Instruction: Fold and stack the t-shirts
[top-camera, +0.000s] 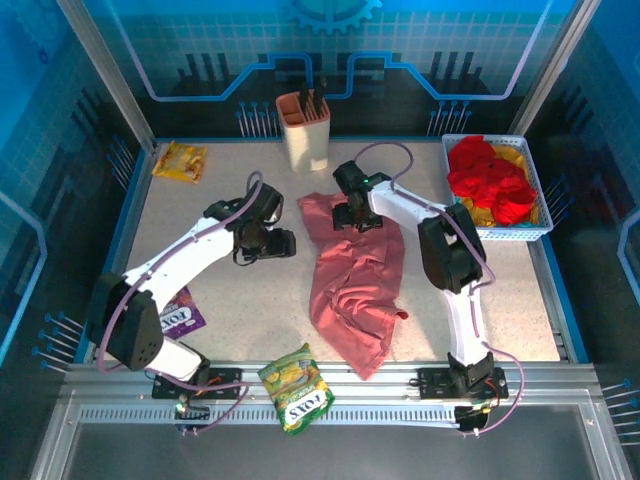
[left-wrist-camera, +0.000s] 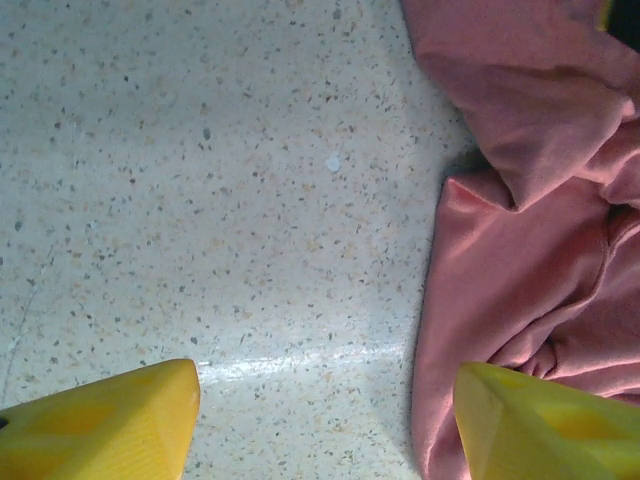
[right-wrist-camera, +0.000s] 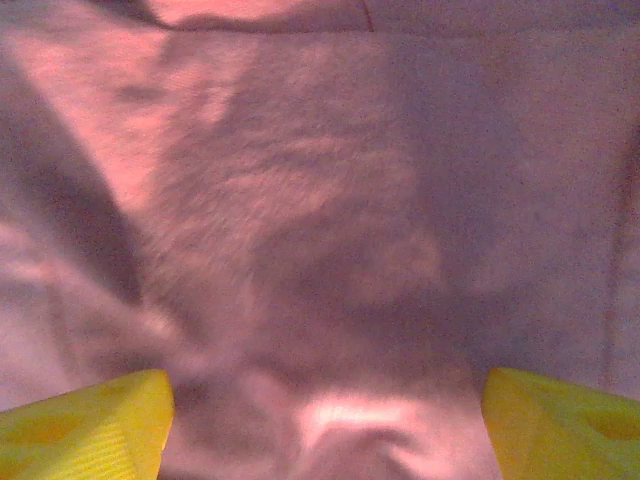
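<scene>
Speckled table (top-camera: 520, 290): the salmon-pink t-shirt (top-camera: 355, 280) lies crumpled at centre, running from the far middle toward the near edge. Red and yellow t-shirts (top-camera: 490, 180) are heaped in a white basket (top-camera: 515, 234), far right.

Cloth judged light and limp, likely to bunch. Pinch it at a hem or shoulder edge, not mid-panel.

Right gripper (right-wrist-camera: 320, 420): low over the pink shirt's far end, jaws apart. Left gripper (left-wrist-camera: 320, 420): at its left edge, jaws apart, nothing held.
</scene>
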